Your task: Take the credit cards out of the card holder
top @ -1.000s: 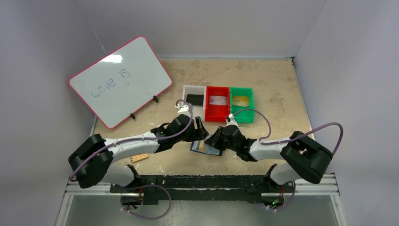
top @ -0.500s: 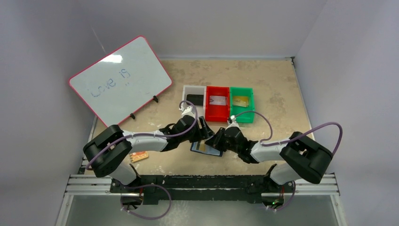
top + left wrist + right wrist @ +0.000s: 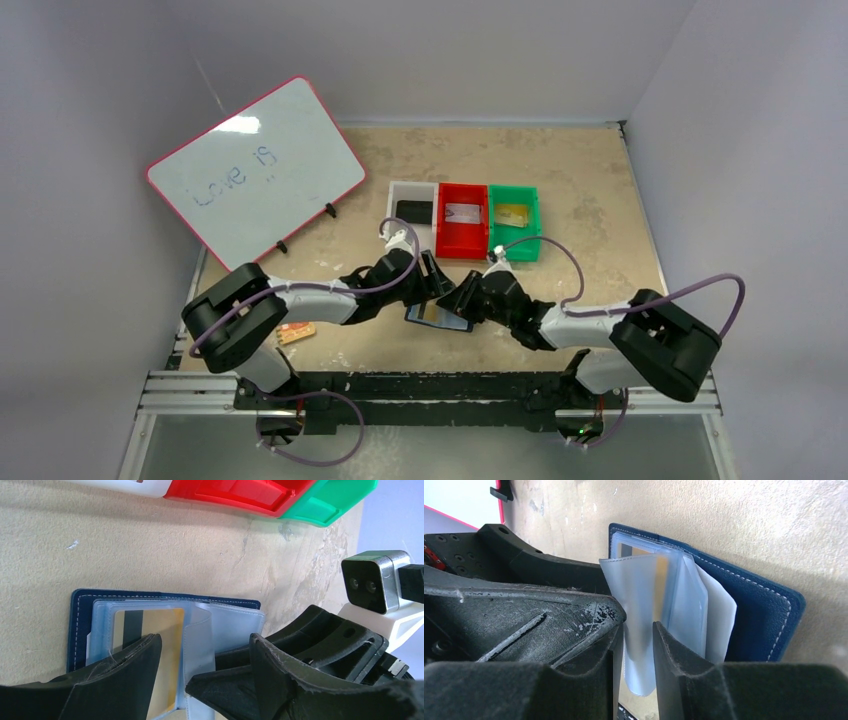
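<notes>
The navy card holder [image 3: 437,316] lies open on the table between both grippers. In the left wrist view its navy cover [image 3: 80,615] frames clear blue sleeves, and a yellow credit card [image 3: 165,630] with a black stripe sits in one sleeve. My left gripper [image 3: 205,637] is open and straddles the sleeves, one finger lying over the yellow card. My right gripper [image 3: 639,625] is slightly open around one raised clear sleeve [image 3: 644,590] of the card holder [image 3: 764,610]. In the top view the left gripper [image 3: 432,285] and the right gripper [image 3: 462,297] almost touch.
A white bin [image 3: 412,190], a red bin [image 3: 462,250] and a green bin [image 3: 514,252] stand in a row just behind the grippers, each with an item inside. A pink-framed whiteboard [image 3: 255,170] leans at the back left. A small orange object [image 3: 296,332] lies at the near left.
The left arm has swung its elbow to the right and brought its gripper closer over the card holder. The right gripper has stayed at the card holder.
</notes>
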You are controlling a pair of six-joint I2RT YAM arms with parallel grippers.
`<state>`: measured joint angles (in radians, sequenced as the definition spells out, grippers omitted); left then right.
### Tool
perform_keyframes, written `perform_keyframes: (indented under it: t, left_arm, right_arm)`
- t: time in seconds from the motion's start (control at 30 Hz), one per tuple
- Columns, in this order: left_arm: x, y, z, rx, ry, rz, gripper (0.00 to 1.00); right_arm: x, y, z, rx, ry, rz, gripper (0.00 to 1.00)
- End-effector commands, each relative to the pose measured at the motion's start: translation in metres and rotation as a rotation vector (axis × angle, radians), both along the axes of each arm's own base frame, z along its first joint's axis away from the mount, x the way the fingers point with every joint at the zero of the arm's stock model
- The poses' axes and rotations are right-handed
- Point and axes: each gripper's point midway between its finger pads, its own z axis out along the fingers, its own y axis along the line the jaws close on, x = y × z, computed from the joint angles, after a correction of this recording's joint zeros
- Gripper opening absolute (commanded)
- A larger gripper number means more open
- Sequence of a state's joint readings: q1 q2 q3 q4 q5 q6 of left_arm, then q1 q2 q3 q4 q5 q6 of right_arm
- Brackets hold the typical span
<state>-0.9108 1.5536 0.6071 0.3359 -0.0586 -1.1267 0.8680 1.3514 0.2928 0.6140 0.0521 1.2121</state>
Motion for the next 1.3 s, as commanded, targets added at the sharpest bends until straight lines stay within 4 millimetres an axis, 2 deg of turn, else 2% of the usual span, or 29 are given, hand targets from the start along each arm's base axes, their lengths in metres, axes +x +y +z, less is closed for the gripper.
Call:
perform_keyframes:
  t: [0.0,0.13,0.27,0.4,0.5,0.6,0.73,0.83,0.97,1.03,1.17,1.27]
  left_arm:
    - [-0.007,-0.012,0.005,-0.035,-0.006,-0.041,0.64]
    - [-0.010,-0.020,0.017,-0.043,-0.032,-0.068,0.63]
    - [-0.015,-0.032,0.026,-0.039,-0.057,-0.107,0.61]
    - [-0.026,-0.048,0.030,-0.052,-0.064,-0.149,0.59]
    - [-0.034,-0.060,0.029,-0.058,-0.063,-0.181,0.57]
    - [-0.038,-0.068,0.028,-0.063,-0.061,-0.196,0.56]
    - [-0.040,-0.067,0.007,-0.023,-0.017,-0.187,0.55]
    - [-0.042,-0.064,-0.007,0.011,0.007,-0.181,0.54]
    - [-0.041,-0.063,-0.003,0.015,-0.005,-0.181,0.54]
    - [-0.037,-0.060,0.004,0.023,-0.026,-0.170,0.54]
    - [-0.030,-0.052,0.034,0.014,-0.097,-0.142,0.55]
    - [-0.025,-0.041,0.043,0.073,-0.129,-0.116,0.55]
  right_arm:
    - [0.004,-0.007,0.011,0.005,-0.026,-0.033,0.33]
    - [0.004,-0.017,0.020,-0.010,-0.041,-0.062,0.36]
    - [0.003,-0.033,0.028,-0.031,-0.059,-0.110,0.47]
    - [-0.004,-0.058,0.023,-0.085,-0.031,-0.180,0.47]
    - [-0.008,-0.077,0.026,-0.103,-0.025,-0.237,0.47]
    - [-0.009,-0.091,0.040,-0.090,-0.055,-0.286,0.45]
    - [-0.010,-0.103,0.054,-0.073,-0.092,-0.321,0.42]
    - [-0.010,-0.103,0.064,-0.046,-0.122,-0.313,0.39]
    - [-0.010,-0.096,0.070,-0.022,-0.135,-0.286,0.36]
    - [-0.009,-0.091,0.073,-0.011,-0.141,-0.266,0.35]
    - [-0.007,-0.078,0.077,0.001,-0.152,-0.221,0.35]
    - [-0.006,-0.066,0.080,0.020,-0.160,-0.180,0.34]
